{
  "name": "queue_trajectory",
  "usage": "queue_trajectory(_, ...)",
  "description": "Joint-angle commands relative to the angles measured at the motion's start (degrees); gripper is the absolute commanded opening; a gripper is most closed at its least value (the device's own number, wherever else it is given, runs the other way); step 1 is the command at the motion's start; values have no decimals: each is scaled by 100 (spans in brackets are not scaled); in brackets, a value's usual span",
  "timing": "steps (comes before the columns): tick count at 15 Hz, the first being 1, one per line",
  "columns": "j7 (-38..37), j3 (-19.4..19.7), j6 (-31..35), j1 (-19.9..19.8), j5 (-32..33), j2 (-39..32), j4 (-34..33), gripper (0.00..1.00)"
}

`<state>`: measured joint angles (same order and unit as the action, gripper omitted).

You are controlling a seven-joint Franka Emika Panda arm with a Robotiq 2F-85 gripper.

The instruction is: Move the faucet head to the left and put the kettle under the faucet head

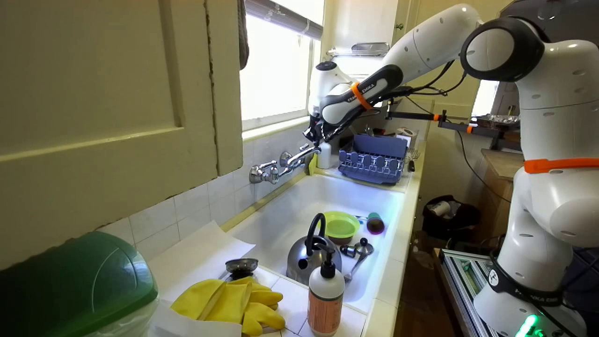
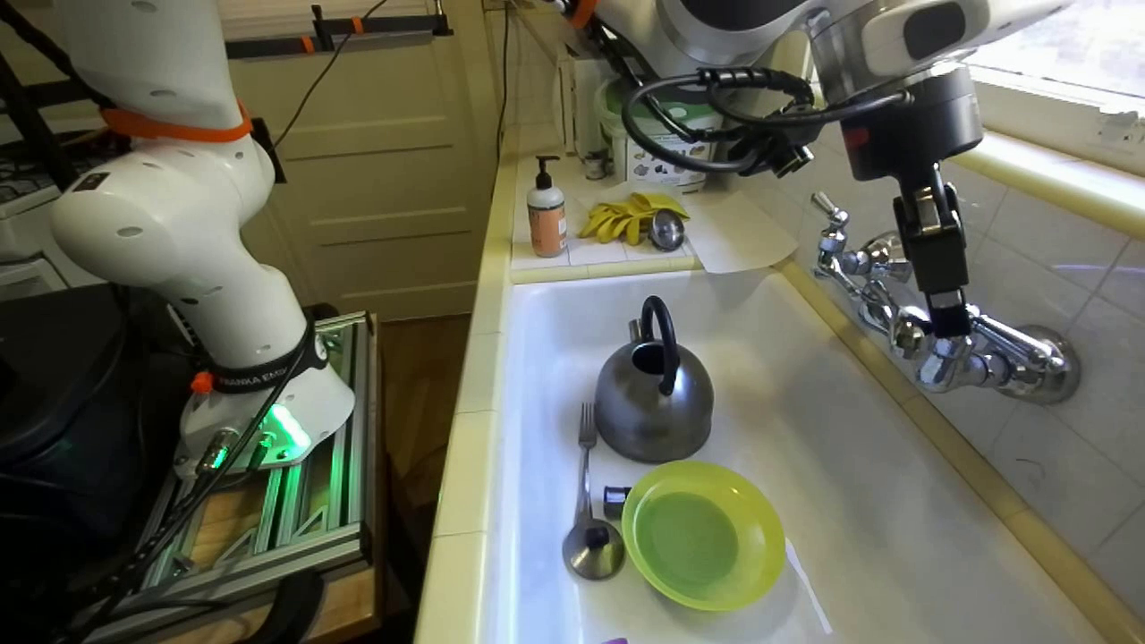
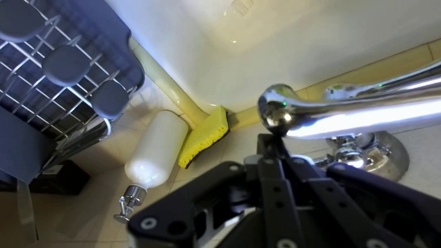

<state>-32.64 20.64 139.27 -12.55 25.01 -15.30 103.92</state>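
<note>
The faucet head [image 1: 302, 156] is a thin chrome spout on the wall tap. It runs along the wall towards the dish rack end, and its rounded tip shows large in the wrist view [image 3: 361, 108]. My gripper [image 3: 270, 143] is shut with its fingertips together at the spout's tip; they look touching or nearly so. The gripper also shows over the tap in both exterior views [image 1: 318, 139] [image 2: 950, 324], pointing down. The steel kettle [image 2: 657, 407] with a black arched handle stands upright in the sink, apart from the spout; it also shows in an exterior view [image 1: 298, 262], partly behind a pump bottle.
The sink [image 2: 859, 501] also holds a green bowl [image 2: 689, 537], a fork [image 2: 586, 438] and a round metal lid [image 2: 594, 550]. A blue dish rack [image 1: 372, 159], white bottle [image 3: 156, 148] and yellow sponge [image 3: 206, 136] stand beyond its end. Yellow gloves [image 1: 229, 299] lie opposite.
</note>
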Motion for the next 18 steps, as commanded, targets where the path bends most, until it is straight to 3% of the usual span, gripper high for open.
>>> queue_trajectory(1, 251, -84, -318, 25, -364, 29, 63, 0)
queue_trajectory(7, 1284, -328, -1063, -55, -1374, 342, 223, 0)
queue_trajectory(18, 2274, -706, -2202, -16, -2219, 808, 528, 0)
